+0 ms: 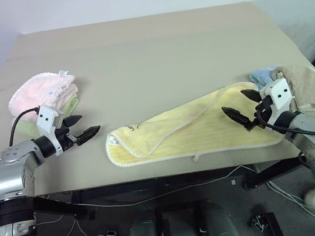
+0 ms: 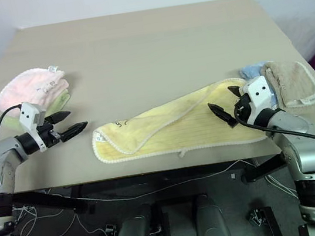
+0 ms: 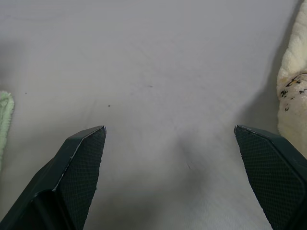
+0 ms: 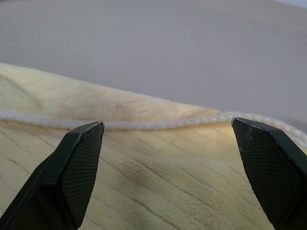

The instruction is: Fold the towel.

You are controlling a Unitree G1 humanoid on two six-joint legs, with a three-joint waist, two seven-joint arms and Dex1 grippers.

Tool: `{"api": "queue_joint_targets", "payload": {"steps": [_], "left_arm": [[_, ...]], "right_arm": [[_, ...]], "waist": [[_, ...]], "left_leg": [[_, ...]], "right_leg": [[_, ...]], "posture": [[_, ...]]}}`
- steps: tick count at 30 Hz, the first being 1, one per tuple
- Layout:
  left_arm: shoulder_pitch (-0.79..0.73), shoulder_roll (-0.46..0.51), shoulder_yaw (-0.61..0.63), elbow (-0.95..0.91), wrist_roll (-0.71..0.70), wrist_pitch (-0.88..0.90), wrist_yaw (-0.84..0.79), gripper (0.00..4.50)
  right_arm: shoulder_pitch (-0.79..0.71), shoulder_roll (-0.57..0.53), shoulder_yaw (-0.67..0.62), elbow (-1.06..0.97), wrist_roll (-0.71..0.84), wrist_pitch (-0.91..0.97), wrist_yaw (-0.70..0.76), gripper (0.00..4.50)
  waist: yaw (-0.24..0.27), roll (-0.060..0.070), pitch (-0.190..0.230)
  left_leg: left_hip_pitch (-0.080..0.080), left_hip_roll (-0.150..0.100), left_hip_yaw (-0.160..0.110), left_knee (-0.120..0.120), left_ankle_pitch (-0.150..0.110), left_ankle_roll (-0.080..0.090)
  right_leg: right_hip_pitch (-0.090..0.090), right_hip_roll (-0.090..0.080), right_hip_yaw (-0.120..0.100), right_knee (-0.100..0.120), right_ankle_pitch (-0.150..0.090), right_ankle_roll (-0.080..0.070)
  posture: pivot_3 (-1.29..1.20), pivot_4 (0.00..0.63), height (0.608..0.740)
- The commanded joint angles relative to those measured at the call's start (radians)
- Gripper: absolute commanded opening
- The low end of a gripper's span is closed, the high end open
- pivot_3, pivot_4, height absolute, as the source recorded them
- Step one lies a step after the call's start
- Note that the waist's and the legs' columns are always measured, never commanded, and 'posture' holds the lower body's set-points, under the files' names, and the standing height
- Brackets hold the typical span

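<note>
We can read no text, label or number. Small dark marks sit on the towel (image 1: 188, 126) near its end by the tabletop's front edge, too small for us to make out.

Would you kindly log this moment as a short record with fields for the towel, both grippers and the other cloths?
towel: pale yellow, folded lengthwise, lying on the table
left gripper: open, empty, beside the towel's left end
right gripper: open, empty, over the towel's right end
pink folded towel: far left, atop a green cloth
beige folded towel: far right, beside a blue cloth
</note>
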Motion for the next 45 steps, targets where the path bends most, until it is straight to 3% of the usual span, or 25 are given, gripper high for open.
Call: {"api": "queue_joint_targets", "payload": {"steps": [1,13,25,29,33,37,45], "left_arm": [[-0.008,0.000,0.012,-0.056,-0.019,0.009,0.000,4.50],[-0.044,-0.027,-0.009,-0.058,-0.010,-0.023,-0.002,4.50],[0.000,0.076,-0.062,-0.212,-0.027,-0.106,-0.241,4.50],[-0.009,0.128,-0.115,-0.194,0.020,-0.197,-0.351,4.50],[-0.045,0.153,-0.232,-0.137,0.167,-0.410,-0.415,4.50],[-0.144,0.089,-0.322,-0.005,0.287,-0.652,-0.388,4.50],[-0.232,-0.006,-0.427,0.120,0.387,-0.892,-0.354,4.50]], "right_arm": [[0.005,0.013,-0.008,-0.045,0.023,-0.009,0.000,4.47],[-0.017,0.019,-0.001,-0.033,0.007,-0.025,-0.011,4.47],[-0.042,0.032,0.009,0.001,0.005,-0.032,-0.011,4.47],[-0.030,0.043,0.011,-0.025,0.004,-0.025,-0.035,4.47],[0.033,0.054,-0.004,-0.079,0.013,-0.019,-0.060,4.47],[0.059,0.065,-0.009,-0.122,0.017,-0.008,-0.088,4.47],[0.086,0.063,-0.028,-0.166,0.024,0.011,-0.112,4.47]], "waist": [[0.000,0.000,0.000],[-0.001,0.000,0.000],[-0.003,0.000,0.000],[-0.001,0.001,0.000],[0.002,0.001,0.000],[0.003,0.001,0.000],[0.000,0.001,0.000]], "left_leg": [[0.000,0.000,0.000,0.000,0.000,0.000],[0.000,0.000,0.000,0.000,0.000,0.000],[0.000,0.000,0.000,0.000,0.000,0.000],[0.000,0.000,0.000,0.000,0.000,0.000],[0.000,0.000,0.000,0.000,0.000,0.000],[0.000,0.000,0.000,0.000,-0.003,0.004],[-0.001,0.000,0.001,0.000,-0.003,0.006]], "right_leg": [[0.000,0.000,0.000,0.000,0.000,0.000],[0.000,0.000,0.000,0.000,0.000,0.000],[0.000,0.001,0.000,0.000,0.000,0.000],[0.000,0.000,0.000,0.000,0.000,0.000],[0.000,0.000,0.000,0.000,0.000,0.000],[0.000,0.000,0.000,0.000,0.000,-0.001],[0.000,0.002,0.000,0.000,0.000,0.000]], "posture": [[0.00,0.150,0.701],[0.00,0.150,0.701],[0.00,0.150,0.701],[0.00,0.150,0.701],[0.00,0.150,0.701],[0.00,0.150,0.701],[0.00,0.150,0.701]]}}
